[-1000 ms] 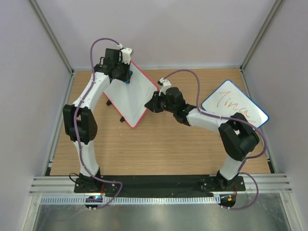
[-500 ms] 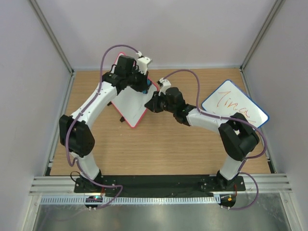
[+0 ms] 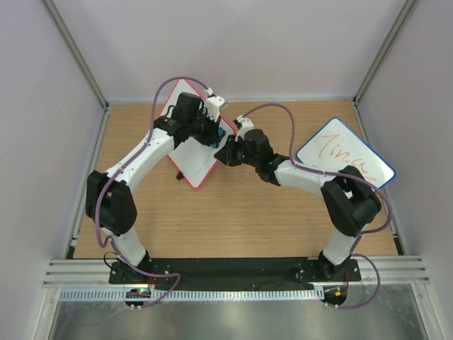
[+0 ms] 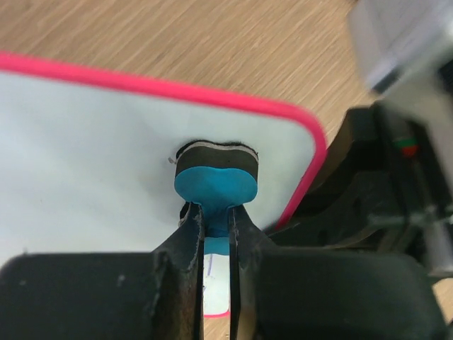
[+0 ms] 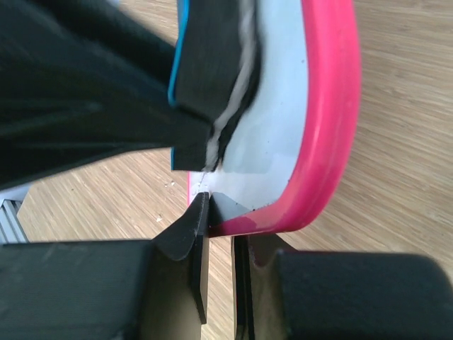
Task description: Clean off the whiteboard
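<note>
Whiteboard (image 3: 192,161): stood tilted far centre-left on the table (image 3: 248,212), seemingly blank where visible.
Left gripper (image 4: 216,223): clenched on the blue eraser (image 4: 216,183), its pad against the board's corner.
Right gripper (image 5: 218,212): pinched the board's edge.
Technique: I judged even pressure and sweeps along the frame best.

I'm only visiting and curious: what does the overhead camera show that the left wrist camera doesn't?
Only overhead: a second, blue-framed board with orange writing, at the right of the table. Only the left wrist: up close, the left tool pinching a blue eraser, its dark pad against the white surface. Both: the pink-framed whiteboard and the wooden table.
</note>
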Motion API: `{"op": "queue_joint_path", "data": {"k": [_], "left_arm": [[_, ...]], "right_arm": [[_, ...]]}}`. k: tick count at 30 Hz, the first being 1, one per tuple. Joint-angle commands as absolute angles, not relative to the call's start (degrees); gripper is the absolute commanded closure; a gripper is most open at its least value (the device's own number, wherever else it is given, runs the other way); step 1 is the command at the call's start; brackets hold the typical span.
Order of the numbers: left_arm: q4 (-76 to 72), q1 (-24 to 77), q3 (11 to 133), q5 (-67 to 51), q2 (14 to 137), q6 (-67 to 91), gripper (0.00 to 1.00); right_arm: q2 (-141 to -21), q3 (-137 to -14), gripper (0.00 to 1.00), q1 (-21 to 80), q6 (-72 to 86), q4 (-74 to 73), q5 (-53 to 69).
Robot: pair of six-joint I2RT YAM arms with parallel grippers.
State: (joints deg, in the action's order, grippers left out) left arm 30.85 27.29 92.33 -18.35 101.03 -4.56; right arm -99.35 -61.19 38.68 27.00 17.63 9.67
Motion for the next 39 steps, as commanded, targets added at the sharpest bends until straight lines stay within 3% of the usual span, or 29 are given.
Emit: {"op": "queue_joint_path", "data": {"k": [1, 8, 13, 29, 39], "left_arm": [[32.6, 26.5, 83.3, -15.1, 102.7, -6.7, 1.0], [31.0, 24.6, 70.7, -16.8, 100.4, -7.5, 1.0], [31.0, 24.6, 71.0, -17.0, 101.0, -7.3, 1.0], [35.1, 26.5, 106.1, -22.7, 109.5, -0.3, 1.0], [36.6, 27.9, 107.0, -21.4, 111.8, 0.3, 1.0]], "right_arm": [[-97.9, -60.0, 0.99, 41.8, 16.3, 12.9, 13.0], [-98.0, -59.5, 0.99, 41.8, 16.3, 13.4, 13.0], [-98.4, -59.5, 0.99, 41.8, 16.7, 14.1, 13.4], [-99.1, -59.9, 0.99, 41.8, 17.1, 14.1, 12.9], [-99.1, -60.4, 0.99, 41.7, 16.5, 13.4, 13.0]]}}
